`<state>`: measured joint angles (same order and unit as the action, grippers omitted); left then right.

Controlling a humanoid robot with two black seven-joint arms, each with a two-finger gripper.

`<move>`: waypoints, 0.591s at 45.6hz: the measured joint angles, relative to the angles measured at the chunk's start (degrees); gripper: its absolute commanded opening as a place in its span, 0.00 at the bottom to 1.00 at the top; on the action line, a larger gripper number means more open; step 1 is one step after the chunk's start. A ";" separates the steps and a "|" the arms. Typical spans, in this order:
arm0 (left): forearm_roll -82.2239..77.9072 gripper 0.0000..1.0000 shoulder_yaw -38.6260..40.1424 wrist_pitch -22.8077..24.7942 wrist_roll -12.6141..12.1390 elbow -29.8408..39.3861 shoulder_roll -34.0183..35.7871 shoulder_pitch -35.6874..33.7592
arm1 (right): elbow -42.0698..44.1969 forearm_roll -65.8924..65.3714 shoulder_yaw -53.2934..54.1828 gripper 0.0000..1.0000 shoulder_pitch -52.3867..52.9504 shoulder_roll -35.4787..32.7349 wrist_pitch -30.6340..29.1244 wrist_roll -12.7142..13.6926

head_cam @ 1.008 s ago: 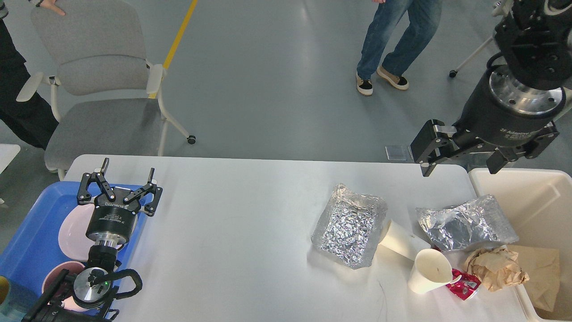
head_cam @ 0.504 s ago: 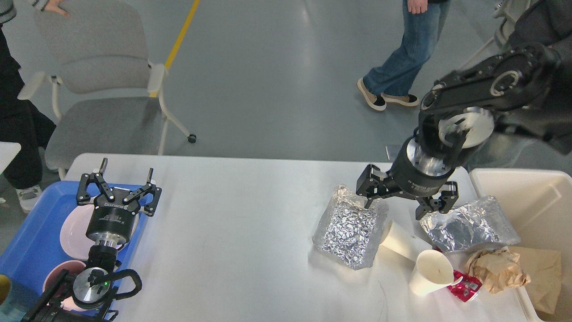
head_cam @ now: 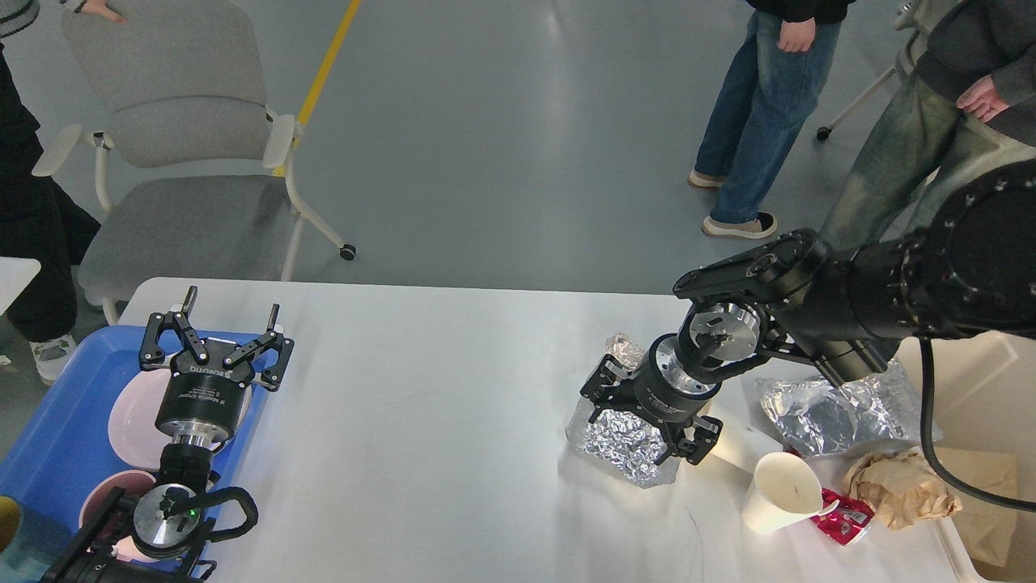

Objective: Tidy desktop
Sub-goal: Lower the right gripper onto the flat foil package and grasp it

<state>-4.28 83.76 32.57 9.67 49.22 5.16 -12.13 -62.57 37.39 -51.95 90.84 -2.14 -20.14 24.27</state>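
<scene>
In the head view, the white desk (head_cam: 421, 437) is seen filling the lower part of the picture, its long axis running left to right, its far edge toward the grey floor; a blue tray (head_cam: 48, 421) with pink dishes (head_cam: 133, 417) is laid at its left end, a cream bin (head_cam: 983, 389) at its right. The left claw (head_cam: 229, 322) is held over the tray's far corner, fingers spread apart, nothing between them; white lettering is printed on its black body but cannot be read. The right claw (head_cam: 639, 429) is coming down above a crumpled foil bag (head_cam: 623, 441), fingers apart and not yet at it; the writing on its wrist is too small to read. A second foil bag (head_cam: 825, 413), a paper cup (head_cam: 773, 502), a red wrapper (head_cam: 842, 518) and brown paper (head_cam: 898, 486) are gathered at the right.
</scene>
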 measured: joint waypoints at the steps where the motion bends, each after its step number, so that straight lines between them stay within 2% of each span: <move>1: 0.00 0.96 0.00 0.00 0.00 0.00 0.00 0.00 | 0.33 3.10 0.03 0.85 -0.88 0.02 0.62 0.00; 8: -0.01 0.96 0.00 -0.01 0.00 0.00 -0.01 0.00 | 0.98 18.17 3.25 0.85 -6.44 0.50 8.13 -0.12; 15: 0.00 0.96 0.00 -0.02 0.00 0.00 -0.01 0.00 | 4.66 20.45 10.10 0.85 -11.69 1.13 17.08 -0.35; 27: 0.00 0.96 0.00 -0.02 0.00 0.00 -0.01 0.00 | 11.29 20.31 11.06 0.82 -15.35 3.00 20.65 -0.36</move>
<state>-4.29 83.76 32.55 9.67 49.22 5.16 -12.13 -51.28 57.71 -40.90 75.49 0.86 0.51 23.91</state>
